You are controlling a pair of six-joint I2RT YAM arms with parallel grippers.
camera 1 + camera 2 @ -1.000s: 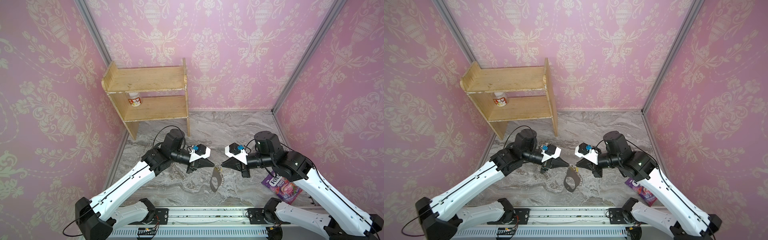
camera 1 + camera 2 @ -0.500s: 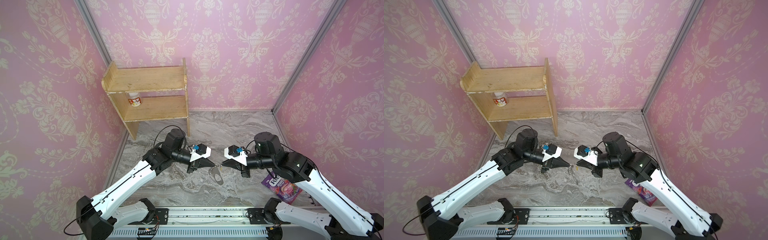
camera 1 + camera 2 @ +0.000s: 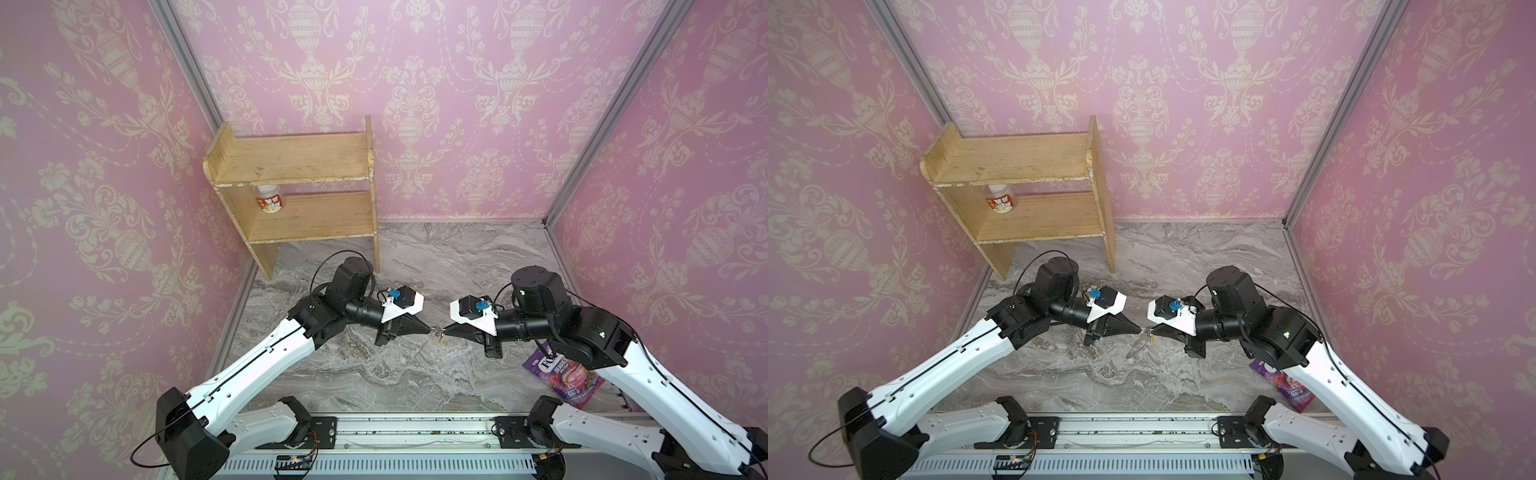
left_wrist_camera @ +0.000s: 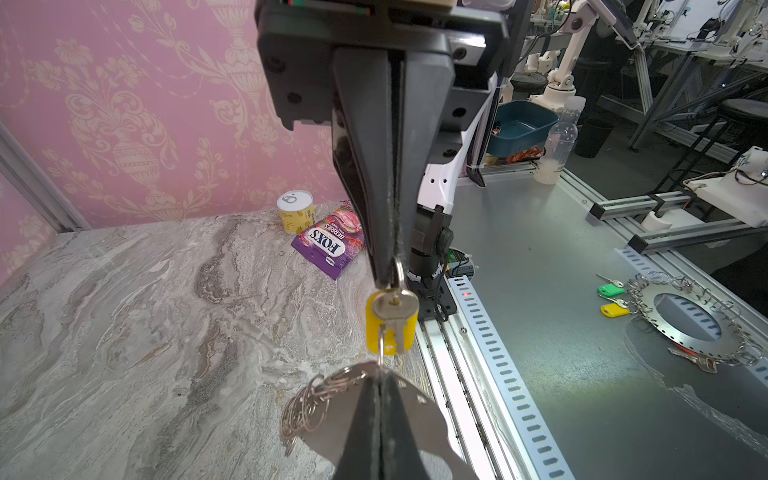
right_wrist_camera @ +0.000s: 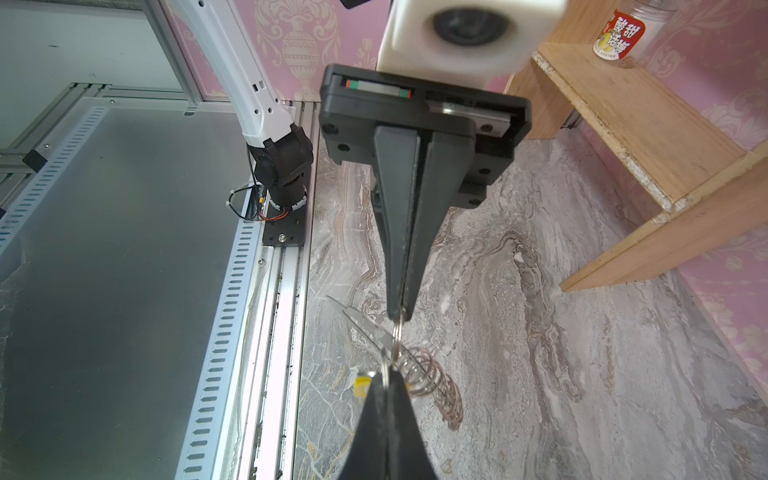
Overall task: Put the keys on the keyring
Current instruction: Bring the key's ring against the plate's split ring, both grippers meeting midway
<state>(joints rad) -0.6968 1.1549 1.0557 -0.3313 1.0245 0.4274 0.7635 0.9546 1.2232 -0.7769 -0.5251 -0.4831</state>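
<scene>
My two grippers meet tip to tip above the middle of the marble floor. The left gripper is shut on a small ring of the keyring. That grey plate hangs below it, edge-on in both top views, with its row of rings bunched to one side. The right gripper is shut on the ring of the keys. The silver key dangles over its yellow tag between the two tips. One thin ring spans from tip to tip.
A wooden shelf with a jar stands at the back left. A purple sweets bag lies under the right arm, and a yellow can stands beside it. The front rail edges the floor. Another ring plate with keys lies outside.
The hanging grey plate has swung from showing its flat face to hanging edge-on under the tips. Both grippers have stayed shut and almost in place.
</scene>
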